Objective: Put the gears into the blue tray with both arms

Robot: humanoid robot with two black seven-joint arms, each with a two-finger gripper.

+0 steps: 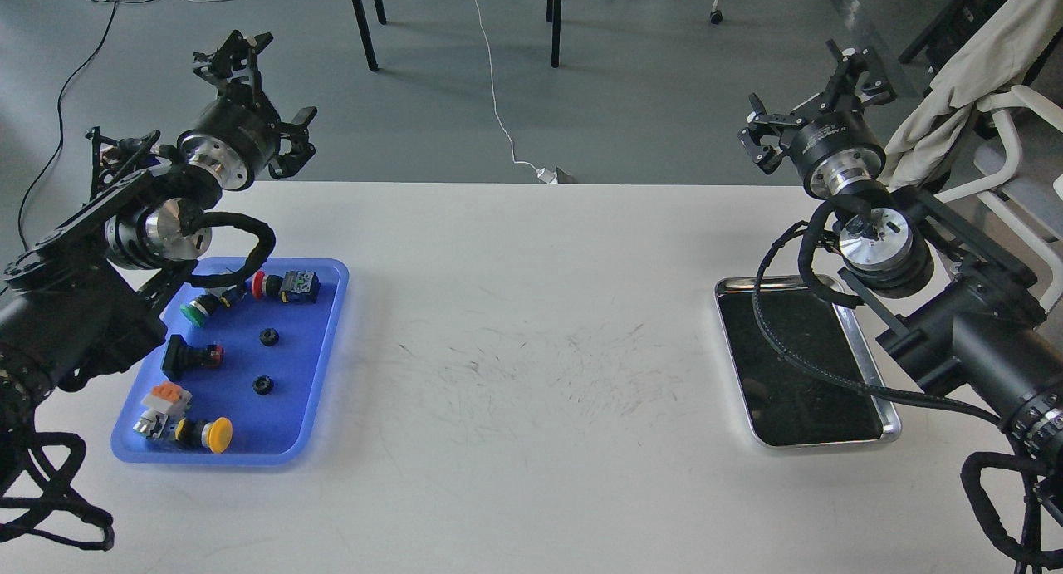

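Two small black gears (pixel 267 336) (pixel 262 385) lie inside the blue tray (pixel 311 391) at the table's left, apart from each other and from the switches. My left gripper (pixel 264 95) hovers open and empty beyond the table's far edge, above and behind the tray. My right gripper (pixel 807 99) is open and empty as well, held high past the far right edge of the table. Neither gripper touches anything.
The blue tray also holds push-button switches: green (pixel 198 309), red (pixel 284 285), black (pixel 189 356) and yellow (pixel 208 434). A silver metal tray (pixel 818 442) with a dark inside lies at the right, crossed by my right arm's cable. A chair with beige cloth (pixel 955 84) stands at far right.
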